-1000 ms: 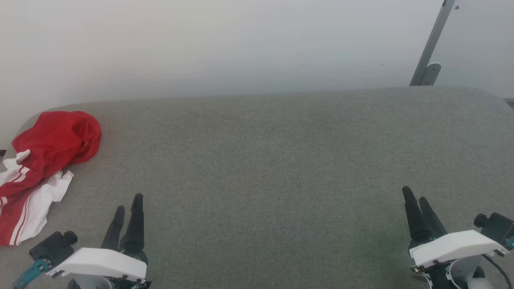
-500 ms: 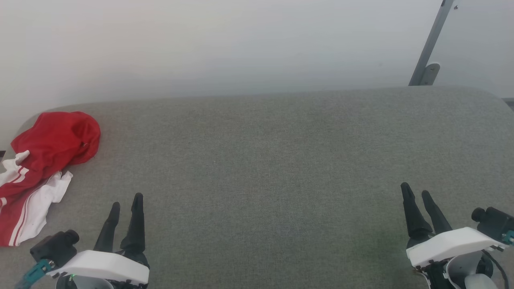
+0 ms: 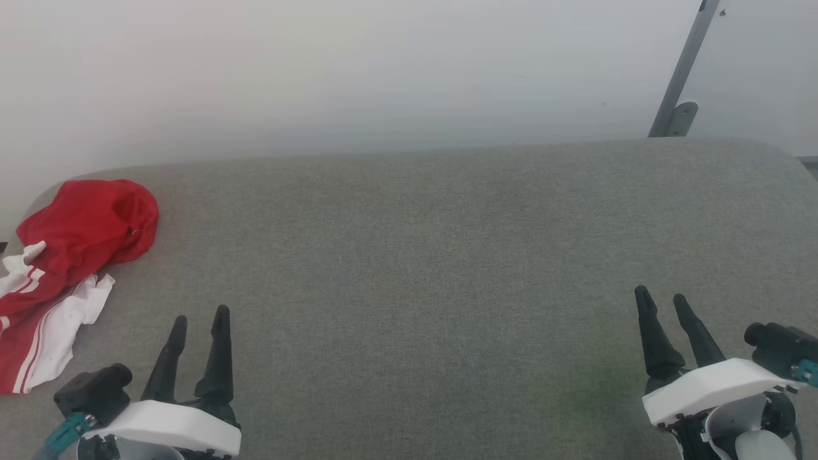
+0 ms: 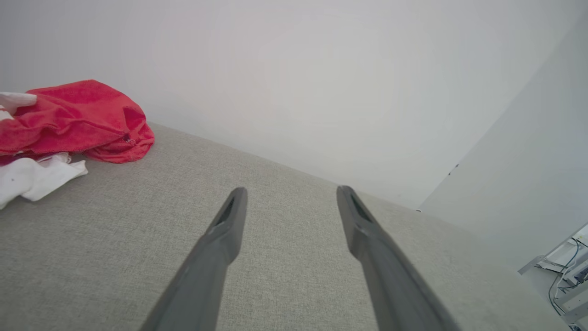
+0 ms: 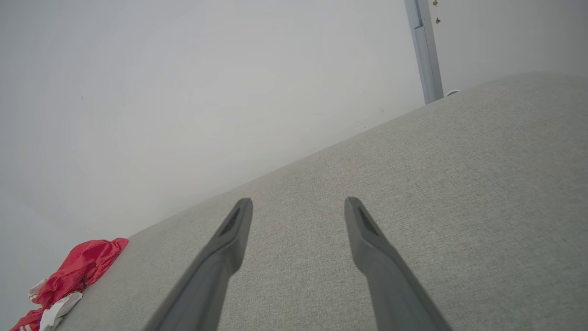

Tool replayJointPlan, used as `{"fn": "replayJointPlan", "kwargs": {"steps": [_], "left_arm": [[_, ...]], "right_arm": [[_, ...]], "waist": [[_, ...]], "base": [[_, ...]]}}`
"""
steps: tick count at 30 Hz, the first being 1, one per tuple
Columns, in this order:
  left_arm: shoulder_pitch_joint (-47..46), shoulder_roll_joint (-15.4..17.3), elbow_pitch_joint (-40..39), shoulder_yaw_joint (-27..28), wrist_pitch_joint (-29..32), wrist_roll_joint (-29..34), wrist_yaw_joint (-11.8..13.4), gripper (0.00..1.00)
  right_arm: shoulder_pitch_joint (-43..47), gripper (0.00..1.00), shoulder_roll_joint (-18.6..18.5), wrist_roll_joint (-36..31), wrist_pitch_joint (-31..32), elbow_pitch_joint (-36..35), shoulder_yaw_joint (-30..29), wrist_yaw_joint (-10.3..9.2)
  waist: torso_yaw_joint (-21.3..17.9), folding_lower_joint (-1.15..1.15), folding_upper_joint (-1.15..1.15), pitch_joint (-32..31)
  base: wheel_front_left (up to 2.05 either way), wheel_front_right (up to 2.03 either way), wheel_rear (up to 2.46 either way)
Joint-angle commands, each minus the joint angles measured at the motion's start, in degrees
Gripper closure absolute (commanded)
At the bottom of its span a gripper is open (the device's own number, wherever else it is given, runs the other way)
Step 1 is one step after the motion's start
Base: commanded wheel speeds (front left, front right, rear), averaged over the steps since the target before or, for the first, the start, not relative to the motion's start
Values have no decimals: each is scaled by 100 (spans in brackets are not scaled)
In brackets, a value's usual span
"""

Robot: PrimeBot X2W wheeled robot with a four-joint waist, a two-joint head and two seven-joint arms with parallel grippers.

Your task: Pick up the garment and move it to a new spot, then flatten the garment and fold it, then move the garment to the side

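The garment (image 3: 77, 236), a red jersey with white striped sleeves, lies crumpled at the far left end of the grey fabric surface (image 3: 415, 255). It also appears as the garment (image 4: 78, 119) at the upper left of the left wrist view and the garment (image 5: 73, 271) small at the lower left of the right wrist view. My left gripper (image 3: 199, 315) stands open at the lower left, to the right of and nearer than the garment, holding nothing. My right gripper (image 3: 659, 296) is open at the lower right, far from the cloth, fingers empty.
A pale wall (image 3: 358, 76) rises directly behind the grey surface. A grey metal post (image 3: 680, 76) leans at the back right. Cables and equipment (image 4: 567, 276) sit on the floor beyond the surface's right end.
Both grippers have kept their fingers wide apart. The left gripper has risen slightly in the head view; the right has shifted a little left.
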Motion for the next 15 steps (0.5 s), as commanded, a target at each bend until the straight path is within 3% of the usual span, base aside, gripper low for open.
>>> {"fn": "replayJointPlan", "kwargs": {"steps": [1,15], "left_arm": [[20,35,-66,19,-70,175,-43,0],[82,78,-116,3,-247,851,-75,0]], "right_arm": [[-89,0,-27,-145,-49,-87,12,1],[-38,0,-45,-784,-146,-200,60,2]], "waist": [[-2,0,0,-3],[-20,0,0,-17]], "base": [[0,0,0],[0,0,0]]}}
